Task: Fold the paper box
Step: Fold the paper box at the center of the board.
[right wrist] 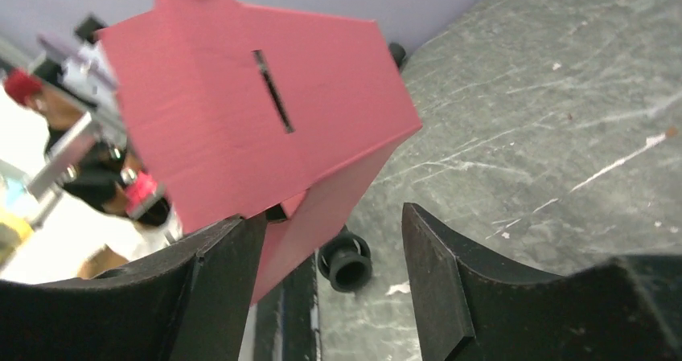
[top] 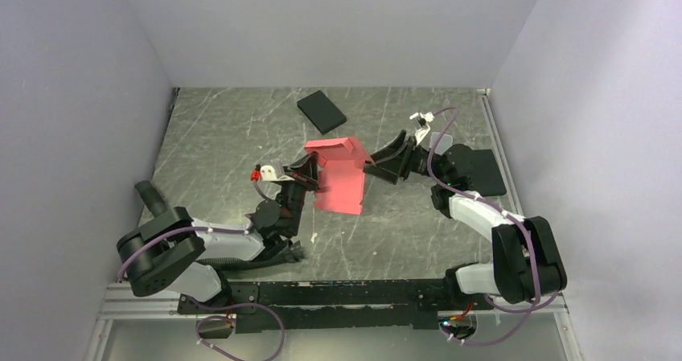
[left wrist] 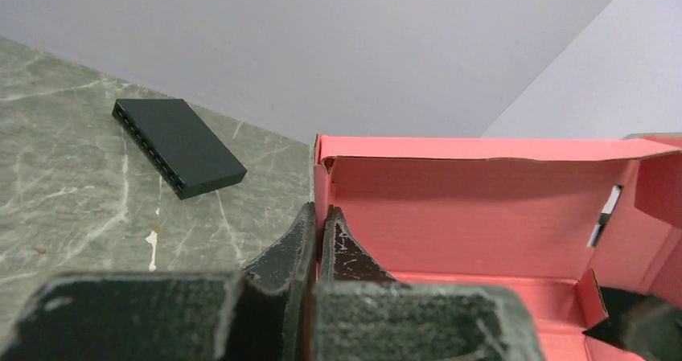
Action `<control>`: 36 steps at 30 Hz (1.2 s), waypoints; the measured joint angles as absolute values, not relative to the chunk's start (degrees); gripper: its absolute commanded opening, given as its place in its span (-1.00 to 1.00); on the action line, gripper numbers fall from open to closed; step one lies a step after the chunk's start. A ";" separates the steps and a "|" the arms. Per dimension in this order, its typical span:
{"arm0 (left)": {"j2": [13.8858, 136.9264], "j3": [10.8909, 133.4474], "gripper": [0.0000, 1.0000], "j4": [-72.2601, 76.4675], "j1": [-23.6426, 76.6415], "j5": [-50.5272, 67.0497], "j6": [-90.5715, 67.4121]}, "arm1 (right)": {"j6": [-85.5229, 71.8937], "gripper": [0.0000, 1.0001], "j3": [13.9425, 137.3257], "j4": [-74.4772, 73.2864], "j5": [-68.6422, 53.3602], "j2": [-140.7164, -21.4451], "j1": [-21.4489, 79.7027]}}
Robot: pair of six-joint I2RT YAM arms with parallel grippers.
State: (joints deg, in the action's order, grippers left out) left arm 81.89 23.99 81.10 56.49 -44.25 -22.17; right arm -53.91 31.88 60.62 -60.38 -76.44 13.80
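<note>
Paper box [top: 341, 178] is held up above mid-table [top: 225, 136], between the two arms. It's half formed: the walls are up, the top is open, and a flat panel hangs in the air toward the arm bases.

Left claw [top: 310, 176] is pinched narrow on the box's left wall. The left wrist view shows one finger [left wrist: 296, 244] outside the wall and the other inside, with the cardboard edge clamped between them. The same view looks into the open pink interior, with the back wall upright and a thin slot [left wrist: 605, 213] in the far side wall.

Right claw [top: 376, 165] is spread wide and holds nothing. It sits at the box's right side, tips pointing at the wall. In the right wrist view the box [right wrist: 241, 112] fills the upper left, its lower corner just above the left finger [right wrist: 221, 268]. Can't tell if they touch. The slot shows on that face too.

Black box [top: 322, 111] lies flat toward the back of the table, well apart from the paper box and both claws.
</note>
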 measured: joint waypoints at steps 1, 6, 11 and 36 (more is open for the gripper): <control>81.36 23.64 -1.00 81.08 56.53 -44.23 -21.74 | -52.16 0.38 31.88 60.62 -61.78 -75.83 13.74; 78.24 21.34 -1.00 80.34 56.45 -44.71 -18.35 | -41.56 0.40 33.71 56.53 -70.61 -72.64 12.91; 75.05 19.46 -1.00 78.98 56.45 -44.18 -15.05 | -22.81 0.40 40.97 35.14 -74.61 -71.90 11.35; 67.00 16.14 -1.00 67.42 56.29 -37.17 -8.14 | 16.19 0.25 54.92 -10.26 -74.87 -74.78 9.74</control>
State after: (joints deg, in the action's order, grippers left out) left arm 67.00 16.14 67.42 56.29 -37.17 -8.14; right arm 16.19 54.92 -10.26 -74.87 -74.78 9.74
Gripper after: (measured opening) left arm 0.023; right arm 0.566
